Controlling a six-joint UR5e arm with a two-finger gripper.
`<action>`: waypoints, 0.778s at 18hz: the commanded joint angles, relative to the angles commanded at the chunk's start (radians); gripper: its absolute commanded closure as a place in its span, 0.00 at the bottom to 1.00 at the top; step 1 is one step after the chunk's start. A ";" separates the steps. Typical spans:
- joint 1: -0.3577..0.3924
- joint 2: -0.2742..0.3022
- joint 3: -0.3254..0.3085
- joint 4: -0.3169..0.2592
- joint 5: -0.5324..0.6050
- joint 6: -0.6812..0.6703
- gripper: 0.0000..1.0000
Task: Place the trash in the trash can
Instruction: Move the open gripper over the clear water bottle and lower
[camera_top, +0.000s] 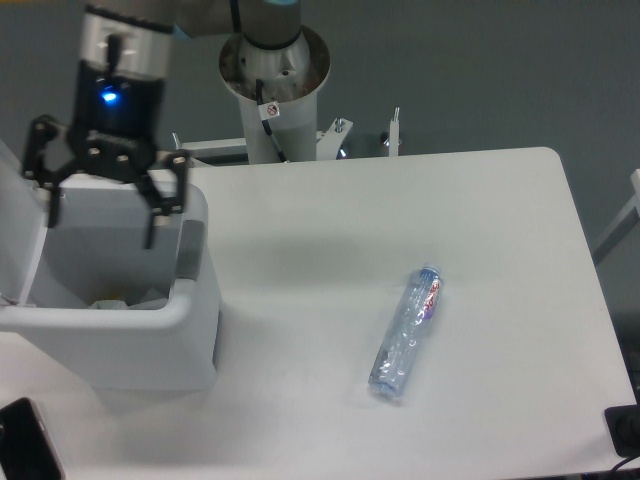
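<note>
One gripper (103, 215) is hanging over the open mouth of the trash can (190, 330), its two black fingers (158, 205) spread wide apart and gripping nothing. A blue light is glowing on the wrist above them. One trash can is standing at the left edge of the white table (400, 200): a white rectangular bin with a rounded rim, its lid (18, 215) tipped up on the far left side, and a grey tab (190, 250) showing on the side facing the table's middle.

Of the trash, one piece is lying out on the table: a single clear plastic bottle (407, 331), flat on its side, well apart from the bin and running diagonally. Its label is showing red and white, but the writing on it is too small to read. Down inside the bin, pale crumpled material (125, 297) is lying at the bottom; whether it is the plastic pouch cannot be told.

One dark flat object (25, 440) is poking in at the lower left corner. One small red-and-white sticker is sitting on the robot's base column (275, 70), unreadable.
</note>
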 joint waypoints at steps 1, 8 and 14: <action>0.049 -0.011 -0.003 0.000 0.001 0.041 0.00; 0.131 -0.129 -0.037 -0.057 0.102 0.423 0.00; 0.156 -0.380 0.040 -0.052 0.245 0.706 0.00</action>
